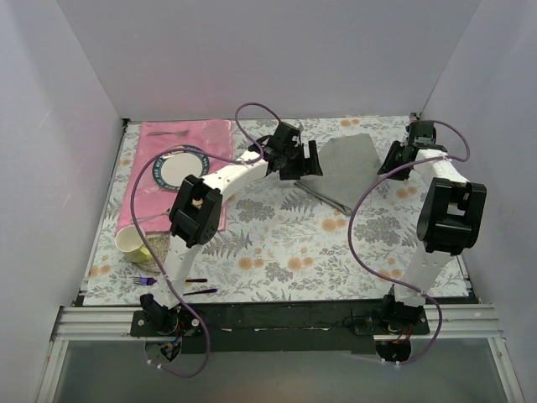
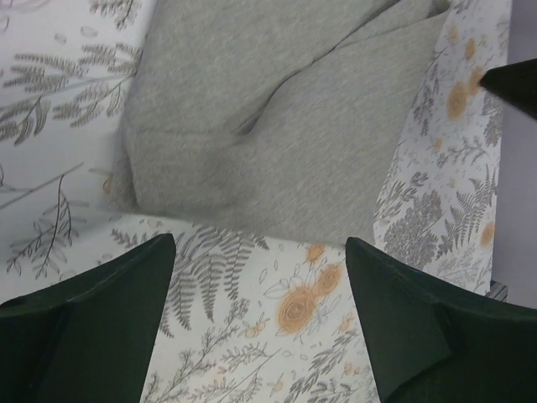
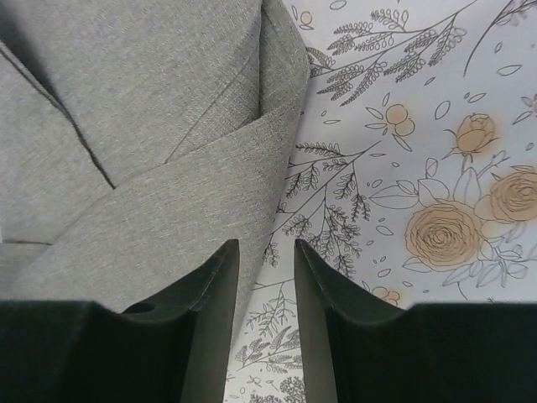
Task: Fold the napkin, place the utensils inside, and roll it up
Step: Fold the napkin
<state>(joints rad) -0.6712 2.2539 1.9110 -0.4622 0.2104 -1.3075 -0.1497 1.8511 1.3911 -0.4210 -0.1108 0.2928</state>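
Note:
The grey napkin (image 1: 348, 161) lies folded and creased on the flowered tablecloth at the back centre. My left gripper (image 1: 312, 159) is at its left edge, open wide. In the left wrist view (image 2: 260, 242) only tablecloth shows between the fingers, and the napkin (image 2: 277, 126) starts just beyond the tips. My right gripper (image 1: 391, 159) is at the napkin's right edge. In the right wrist view (image 3: 266, 243) its jaws stand narrowly apart with nothing between them, the left finger (image 3: 210, 294) over the napkin's (image 3: 143, 126) folded border. I can pick out the utensils.
A thin fold runs along the napkin's near edge. A pink placemat (image 1: 210, 134) with a dark-rimmed plate (image 1: 180, 170) sits back left. A cup (image 1: 132, 243), a purple-handled fork (image 1: 144, 281) and a thin black utensil (image 1: 200, 291) lie front left. Walls enclose three sides.

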